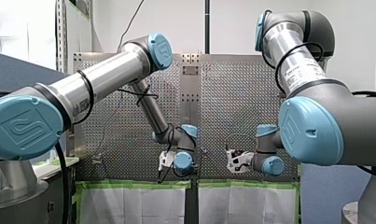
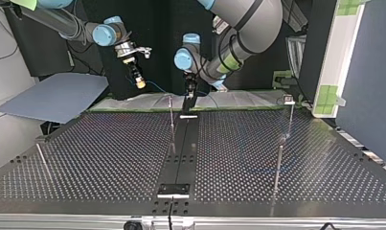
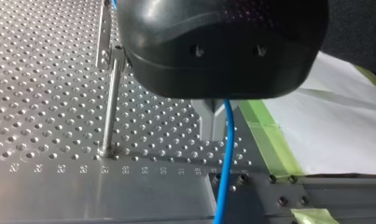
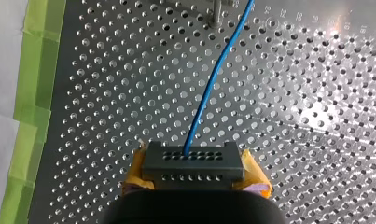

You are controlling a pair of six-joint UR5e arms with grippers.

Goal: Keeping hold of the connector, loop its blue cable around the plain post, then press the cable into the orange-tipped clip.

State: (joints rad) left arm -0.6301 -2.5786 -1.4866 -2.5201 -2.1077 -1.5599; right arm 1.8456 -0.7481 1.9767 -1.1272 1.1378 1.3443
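My right hand (image 4: 195,176) is clenched on the connector (image 4: 193,161), a dark block with two rows of small holes, which sits between the yellow pads (image 4: 254,173). The blue cable (image 4: 209,88) leaves the connector's upper row and runs ahead over the perforated surface (image 4: 316,116), passing just beside a post's foot. In the top view this hand hangs above the surface's far edge.

In the left wrist view the cable drops from under my left hand (image 3: 214,128), across that hand's metal tip. Whether this hand is clenched or released I cannot tell. The plain post (image 3: 112,102) stands upright beside it, apart from the cable.

A row of small engraved numbers (image 3: 125,169) runs along the surface's edge, but they are too faint to read surely. In the front view the arms' blue caps (image 1: 23,127) bear an embossed logo.
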